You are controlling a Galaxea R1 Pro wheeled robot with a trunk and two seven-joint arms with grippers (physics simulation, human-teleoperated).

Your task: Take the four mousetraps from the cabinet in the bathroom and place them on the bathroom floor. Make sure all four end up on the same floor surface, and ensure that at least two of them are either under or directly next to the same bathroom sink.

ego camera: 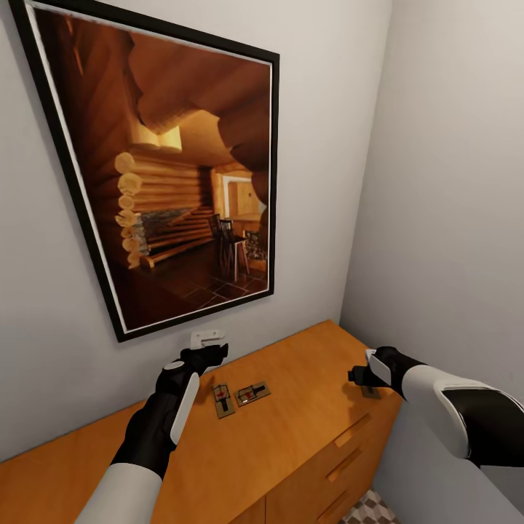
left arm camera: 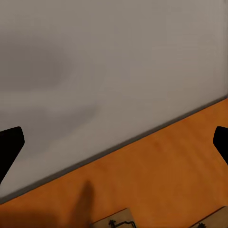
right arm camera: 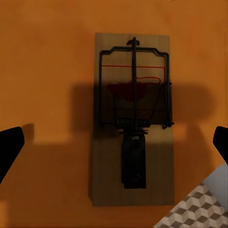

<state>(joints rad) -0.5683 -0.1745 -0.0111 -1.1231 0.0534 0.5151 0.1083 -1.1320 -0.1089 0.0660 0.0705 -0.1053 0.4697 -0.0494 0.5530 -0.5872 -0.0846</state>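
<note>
On the flat top of the orange-brown cabinet (ego camera: 291, 437) lie two mousetraps (ego camera: 223, 400) (ego camera: 252, 394) side by side near the wall. My left gripper (ego camera: 207, 338) hovers just behind them by the wall, open and empty. Its dark fingertips (left arm camera: 10, 145) stand far apart, and the traps' edges (left arm camera: 114, 222) peek in below. A third mousetrap (right arm camera: 132, 118) lies near the cabinet's right end, partly hidden under my right gripper (ego camera: 362, 375). That gripper hangs open straight above it, fingertips (right arm camera: 9, 147) wide on either side. The sink and a fourth trap are out of view.
A large framed picture (ego camera: 175, 167) of a log interior hangs on the wall behind the cabinet. A side wall (ego camera: 451, 218) closes in on the right. Drawer bar handles (ego camera: 352, 431) show on the cabinet front. A patch of cube-pattern floor (ego camera: 371, 508) shows below the cabinet's right corner.
</note>
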